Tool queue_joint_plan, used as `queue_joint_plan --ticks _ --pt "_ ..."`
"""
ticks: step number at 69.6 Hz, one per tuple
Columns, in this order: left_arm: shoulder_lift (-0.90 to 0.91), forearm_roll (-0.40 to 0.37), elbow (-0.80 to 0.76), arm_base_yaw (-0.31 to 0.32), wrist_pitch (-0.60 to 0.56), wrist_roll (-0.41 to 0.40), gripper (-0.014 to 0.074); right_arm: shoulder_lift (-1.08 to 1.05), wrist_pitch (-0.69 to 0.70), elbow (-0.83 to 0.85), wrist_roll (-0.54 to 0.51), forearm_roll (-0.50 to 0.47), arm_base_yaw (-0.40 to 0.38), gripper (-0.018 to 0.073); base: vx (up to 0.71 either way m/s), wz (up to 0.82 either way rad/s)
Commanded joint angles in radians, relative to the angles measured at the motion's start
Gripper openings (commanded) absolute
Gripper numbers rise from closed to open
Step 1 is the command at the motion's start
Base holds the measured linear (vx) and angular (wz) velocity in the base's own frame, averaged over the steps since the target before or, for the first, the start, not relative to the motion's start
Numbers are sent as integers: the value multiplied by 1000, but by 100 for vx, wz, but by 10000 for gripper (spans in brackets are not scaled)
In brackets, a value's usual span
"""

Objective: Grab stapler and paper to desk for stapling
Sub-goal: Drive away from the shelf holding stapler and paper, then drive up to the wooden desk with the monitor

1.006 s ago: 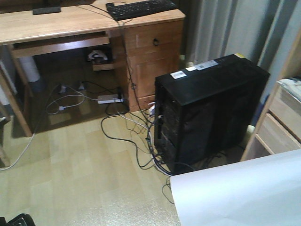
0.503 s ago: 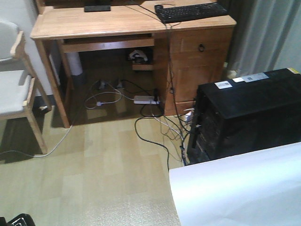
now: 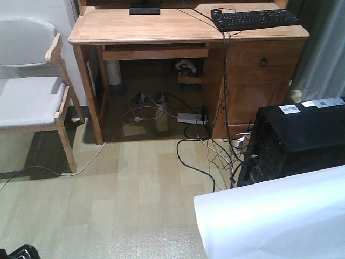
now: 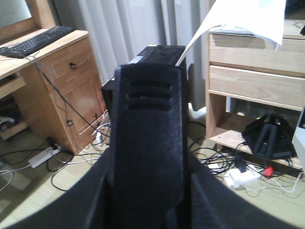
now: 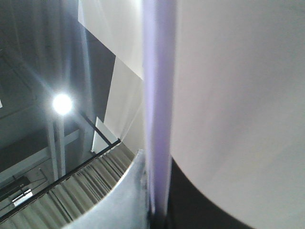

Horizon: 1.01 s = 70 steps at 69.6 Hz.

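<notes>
We have swung toward the surface (image 3: 161,24), so delivery nears; the right tool (image 5: 157,220) pinches the paper (image 3: 269,216) (the left tool (image 4: 147,143): cannot tell).

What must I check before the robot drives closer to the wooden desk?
1. The paper is held off the floor: ok; it hangs in the air at the lower right of the front view.
2. The stapler is gripped: cannot tell; a black shape fills the left wrist view.
3. The desk has a free place: ok; bare wood shows left of the keyboard.
4. The floor ahead is free: not ok; cables lie before the desk, and a black computer case stands on the right.
5. The chair is out of the way: ok; it stands left of the desk, apart from it.
</notes>
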State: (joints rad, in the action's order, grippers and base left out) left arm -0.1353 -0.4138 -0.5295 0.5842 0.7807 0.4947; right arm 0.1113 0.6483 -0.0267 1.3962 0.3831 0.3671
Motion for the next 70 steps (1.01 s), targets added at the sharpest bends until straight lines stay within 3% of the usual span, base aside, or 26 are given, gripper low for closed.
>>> queue_joint_plan --ticks 1,70 --pt "-9 -34 -29 3 -113 1 -6 12 53 -5 -15 -4 2 -10 7 10" --pt "-9 -34 -29 3 -113 1 -6 12 53 -5 -15 -4 2 -10 13 0"
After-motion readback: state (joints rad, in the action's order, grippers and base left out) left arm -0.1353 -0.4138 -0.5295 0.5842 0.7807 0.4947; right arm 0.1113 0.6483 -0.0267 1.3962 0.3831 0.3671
